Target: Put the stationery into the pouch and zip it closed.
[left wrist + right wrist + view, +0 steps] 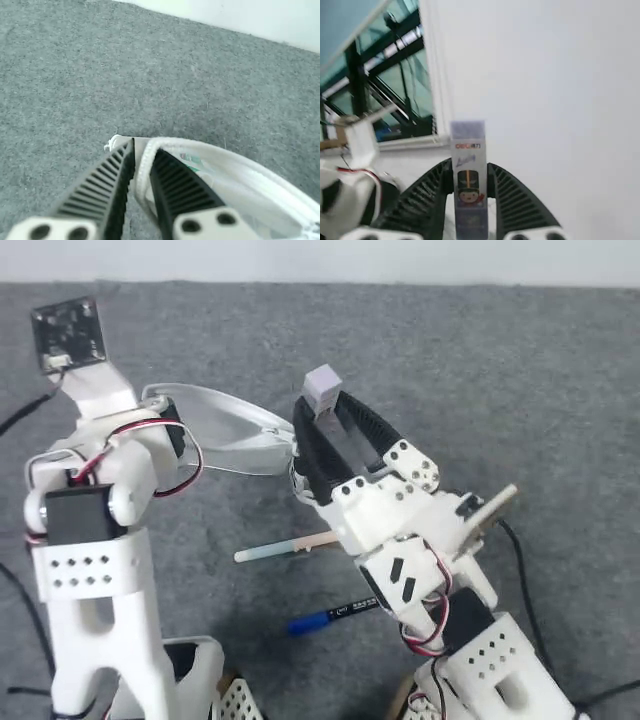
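Observation:
The translucent white pouch is held off the grey mat by its end. My left gripper is shut on the pouch's white rim, with something green printed showing inside it. My right gripper is beside the pouch's other end, tilted up, shut on a small grey-purple eraser. In the right wrist view the eraser stands upright between the black ribbed fingers of the right gripper, with a wall and window behind.
A pale pen and a black pen with a blue cap lie on the grey mat in front of the arms. A wrist camera board pokes out beside the right arm. Open mat stretches behind the pouch.

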You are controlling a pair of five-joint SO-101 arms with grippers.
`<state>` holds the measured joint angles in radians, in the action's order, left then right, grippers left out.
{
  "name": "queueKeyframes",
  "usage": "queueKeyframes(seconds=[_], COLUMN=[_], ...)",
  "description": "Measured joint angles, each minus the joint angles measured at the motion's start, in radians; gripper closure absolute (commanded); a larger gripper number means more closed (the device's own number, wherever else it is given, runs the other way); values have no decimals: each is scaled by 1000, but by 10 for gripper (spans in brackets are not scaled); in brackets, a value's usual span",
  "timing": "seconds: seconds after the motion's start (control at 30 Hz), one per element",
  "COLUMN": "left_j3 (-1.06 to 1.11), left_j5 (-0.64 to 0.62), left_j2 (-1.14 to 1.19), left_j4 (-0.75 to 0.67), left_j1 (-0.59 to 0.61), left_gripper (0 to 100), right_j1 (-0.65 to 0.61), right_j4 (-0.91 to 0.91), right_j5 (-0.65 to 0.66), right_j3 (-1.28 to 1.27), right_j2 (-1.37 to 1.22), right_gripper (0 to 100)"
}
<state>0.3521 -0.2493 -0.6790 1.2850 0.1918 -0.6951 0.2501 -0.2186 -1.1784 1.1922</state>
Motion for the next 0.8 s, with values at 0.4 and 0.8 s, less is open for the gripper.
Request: queueKeyframes(seconds=[0.4, 0.8], left_j3=[11, 32], left_j5=[0, 0], left_j2=[0, -2], left_j4=[-2, -23], left_j1=[0, 5], left_gripper=[989, 989], right_j1=[-103, -98], right_j4=[361, 618], right_j5=[161, 170], right_j3=[57, 117], right_j2=[-517, -845], right_gripper=[985, 985])
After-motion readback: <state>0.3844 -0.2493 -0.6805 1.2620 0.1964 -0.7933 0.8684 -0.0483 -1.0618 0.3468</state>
